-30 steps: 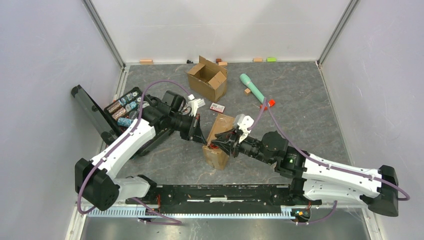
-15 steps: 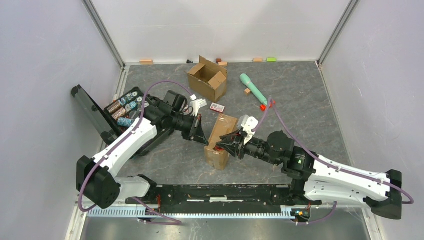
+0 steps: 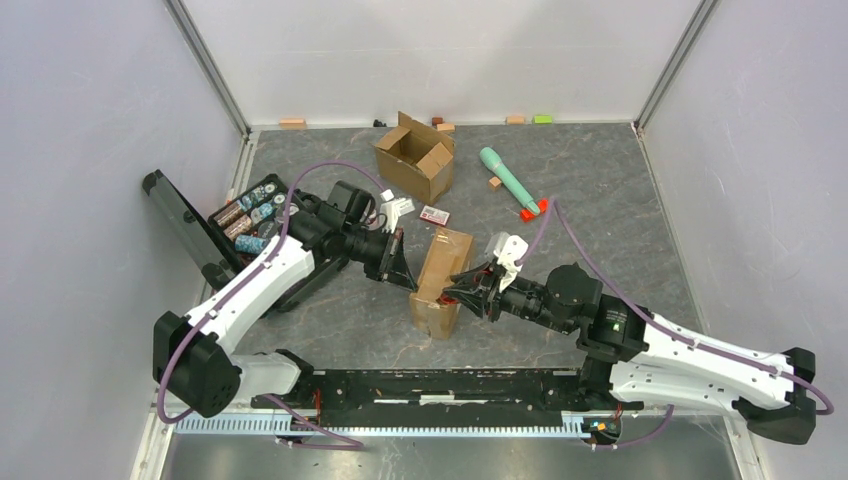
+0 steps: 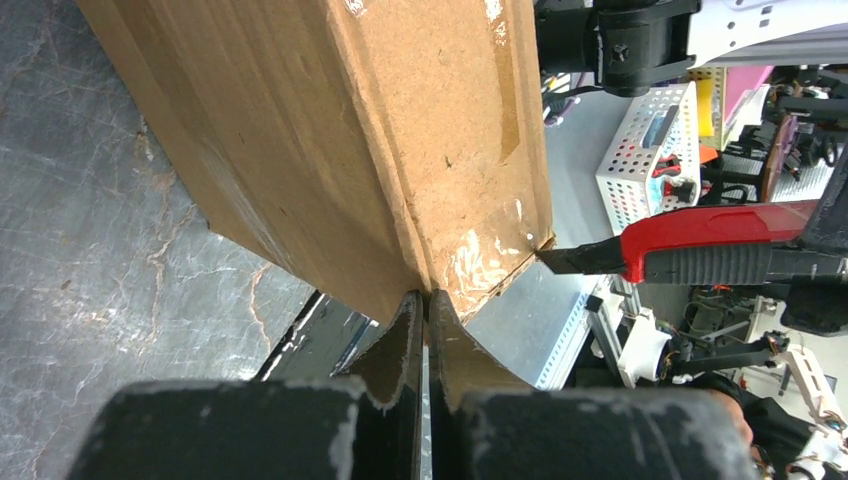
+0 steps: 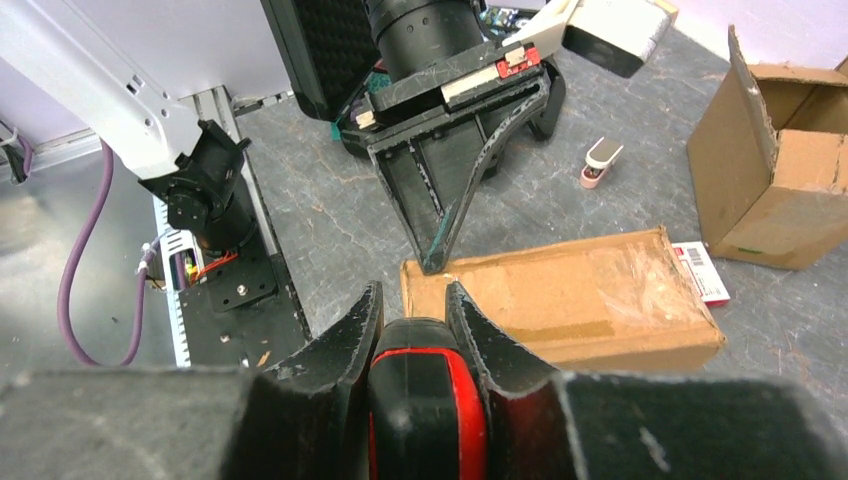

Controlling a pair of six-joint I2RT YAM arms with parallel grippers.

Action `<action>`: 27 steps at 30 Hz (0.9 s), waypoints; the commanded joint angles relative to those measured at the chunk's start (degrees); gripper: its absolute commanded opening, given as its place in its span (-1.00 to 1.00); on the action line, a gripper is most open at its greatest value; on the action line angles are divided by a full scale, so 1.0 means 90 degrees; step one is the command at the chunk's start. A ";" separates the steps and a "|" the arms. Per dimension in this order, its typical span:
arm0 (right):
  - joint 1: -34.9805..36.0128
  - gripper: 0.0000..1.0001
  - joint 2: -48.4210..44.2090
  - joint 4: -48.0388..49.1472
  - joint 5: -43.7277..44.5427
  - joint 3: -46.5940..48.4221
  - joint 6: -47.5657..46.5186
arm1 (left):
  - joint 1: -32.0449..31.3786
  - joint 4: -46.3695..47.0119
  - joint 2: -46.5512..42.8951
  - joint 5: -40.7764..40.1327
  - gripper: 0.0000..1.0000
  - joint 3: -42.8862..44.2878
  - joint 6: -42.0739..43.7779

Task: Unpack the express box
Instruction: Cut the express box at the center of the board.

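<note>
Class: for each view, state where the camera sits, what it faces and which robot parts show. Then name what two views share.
Top external: above and behind, looking down at the table; left arm and right arm show.
Left wrist: on the left arm, looking along the shut left hand at the taped box.
Right wrist: on the right arm, looking past the right hand, shut on the red knife, towards that box.
Shared: both wrist views show box and knife.

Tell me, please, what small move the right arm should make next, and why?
Probably ease the red knife forward so its blade enters the box's taped seam: the right gripper grips the knife, its tip is at the box's corner, and the shut left gripper braces that end.
</note>
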 commanded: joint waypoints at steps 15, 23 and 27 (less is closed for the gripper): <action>0.0027 -1.00 0.0475 0.1974 0.0591 0.0238 0.0151 | 0.0008 -0.0028 -0.0112 -0.0408 -0.95 -0.0012 0.0693; 0.0026 -1.00 0.0851 0.2776 0.0454 -0.0250 0.0293 | -0.0005 -0.0023 -0.0155 -0.0330 -0.95 -0.0012 0.0673; 0.0021 -1.00 0.0944 0.2978 0.0489 -0.0398 0.0327 | -0.0001 -0.0023 -0.0208 -0.0324 -0.95 -0.0031 0.0664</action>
